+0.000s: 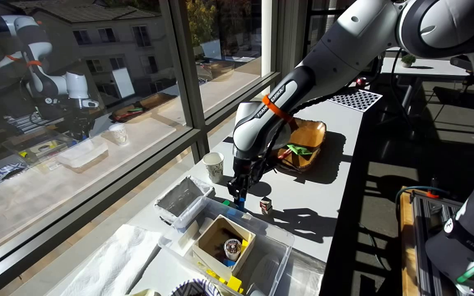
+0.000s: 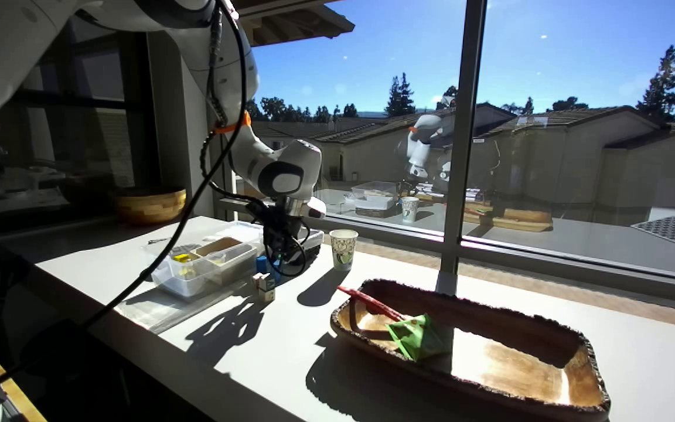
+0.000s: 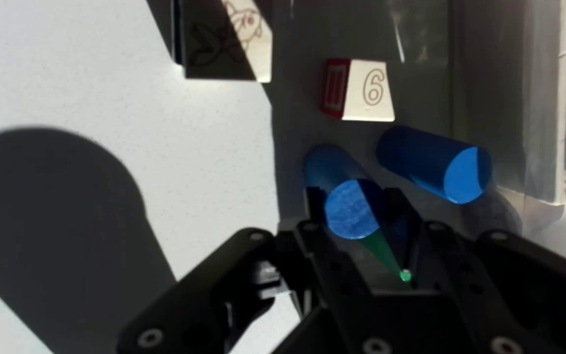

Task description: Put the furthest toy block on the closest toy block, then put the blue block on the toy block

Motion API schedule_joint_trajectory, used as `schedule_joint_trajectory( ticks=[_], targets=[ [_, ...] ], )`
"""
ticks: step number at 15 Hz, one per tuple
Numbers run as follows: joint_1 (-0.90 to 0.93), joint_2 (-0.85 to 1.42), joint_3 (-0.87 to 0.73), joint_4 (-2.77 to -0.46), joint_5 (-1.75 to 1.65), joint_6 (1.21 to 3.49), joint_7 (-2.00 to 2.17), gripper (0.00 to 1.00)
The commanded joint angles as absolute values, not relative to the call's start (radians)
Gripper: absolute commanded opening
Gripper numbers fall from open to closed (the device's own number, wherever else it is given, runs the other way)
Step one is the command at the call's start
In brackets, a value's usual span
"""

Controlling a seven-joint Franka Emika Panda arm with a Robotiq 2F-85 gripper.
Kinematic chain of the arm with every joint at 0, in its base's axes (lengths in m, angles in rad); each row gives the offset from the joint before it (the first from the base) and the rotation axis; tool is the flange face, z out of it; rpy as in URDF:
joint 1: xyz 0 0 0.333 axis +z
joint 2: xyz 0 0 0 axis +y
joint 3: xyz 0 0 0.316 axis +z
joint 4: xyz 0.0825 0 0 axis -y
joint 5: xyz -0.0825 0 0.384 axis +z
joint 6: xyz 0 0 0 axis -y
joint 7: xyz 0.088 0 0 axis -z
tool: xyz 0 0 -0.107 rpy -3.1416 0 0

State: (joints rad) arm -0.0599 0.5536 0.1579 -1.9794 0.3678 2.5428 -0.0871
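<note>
My gripper (image 3: 355,196) has its fingers against both sides of an upright blue block (image 3: 349,216), a short cylinder. In an exterior view the gripper (image 1: 239,194) is low over the table with the blue block (image 1: 240,204) under it. I cannot tell whether this block is lifted. A second blue block (image 3: 462,174) stands beside it, nearer the clear bin. One toy block (image 3: 361,91) shows a 6 and a red side. Another toy block (image 3: 258,44) with an animal drawing looks larger, cut by the frame edge. In the exterior views the toy blocks (image 1: 266,205) (image 2: 265,288) overlap; whether stacked, I cannot tell.
A green block (image 3: 381,248) stands behind the held block. A clear plastic bin (image 1: 284,242) and a small white tray (image 1: 167,205) are close by. A paper cup (image 1: 214,167) (image 2: 343,249) stands near the window. A wooden tray (image 1: 315,137) (image 2: 507,357) holds green and red items.
</note>
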Motion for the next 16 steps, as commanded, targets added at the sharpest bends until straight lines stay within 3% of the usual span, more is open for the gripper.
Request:
schedule_joint_trajectory(
  ticks=[1, 16],
  targets=[
    [-0.059, 0.566, 0.151, -1.96, 0.352, 2.501, -0.086, 0.09],
    [-0.014, 0.408, 0.092, -2.003, 0.297, 2.286, 0.046, 0.09]
  ],
)
